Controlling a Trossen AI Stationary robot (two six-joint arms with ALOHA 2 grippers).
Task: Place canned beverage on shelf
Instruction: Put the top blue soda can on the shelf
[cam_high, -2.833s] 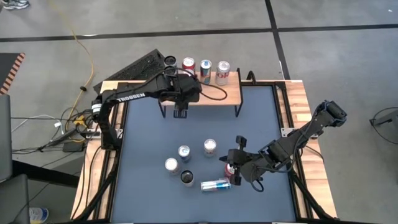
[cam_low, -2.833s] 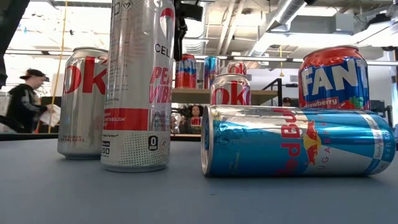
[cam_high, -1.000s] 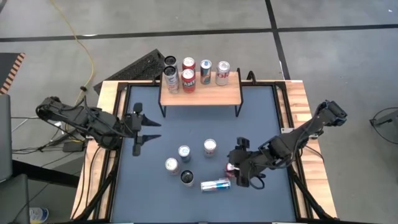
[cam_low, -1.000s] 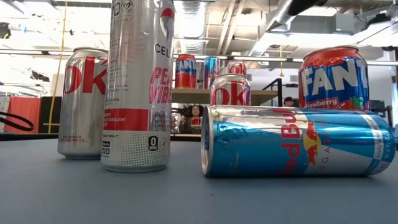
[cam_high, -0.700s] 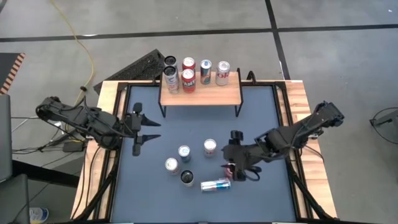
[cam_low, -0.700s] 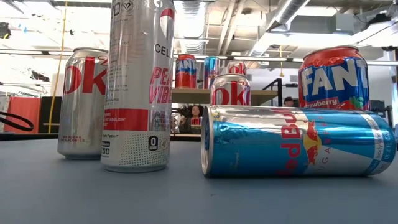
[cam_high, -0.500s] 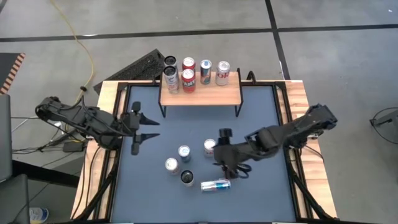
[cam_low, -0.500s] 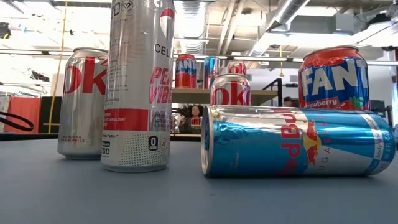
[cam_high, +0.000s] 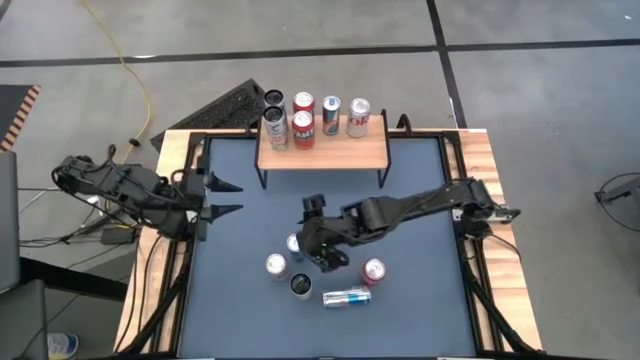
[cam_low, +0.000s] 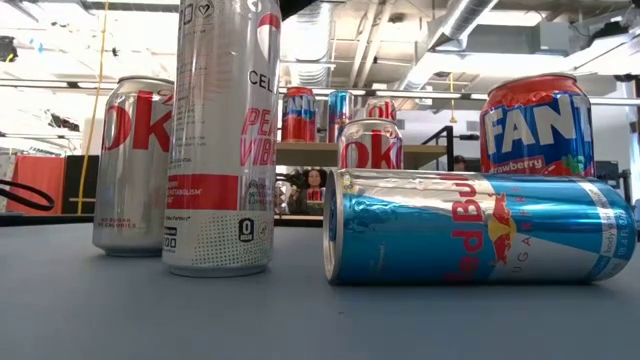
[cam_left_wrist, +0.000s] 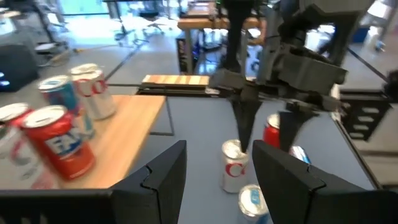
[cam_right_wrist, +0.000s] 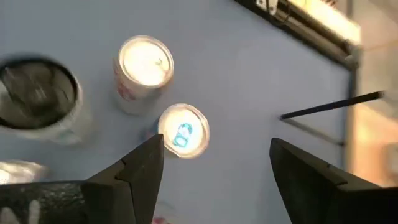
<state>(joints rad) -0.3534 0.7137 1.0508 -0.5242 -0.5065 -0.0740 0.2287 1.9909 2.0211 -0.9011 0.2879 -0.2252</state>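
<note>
The shelf stands at the table's far edge with several cans upright on its top. On the table stand a blue-topped can, a silver can, a dark-topped can and a red can. A blue can lies on its side. My right gripper hovers open above the blue-topped can, slanting down, touching nothing. My left gripper waits open at the table's left edge.
The black frame rails and wooden rim border the table. My right arm stretches across the middle from the right. In the low view the lying can and a tall silver can stand nearest.
My right gripper has left the red can, which stays upright in place. It has swung toward the table's left, rolling its wrist, and now sits over the blue-topped can. My left gripper has drawn back a little toward the left edge.
</note>
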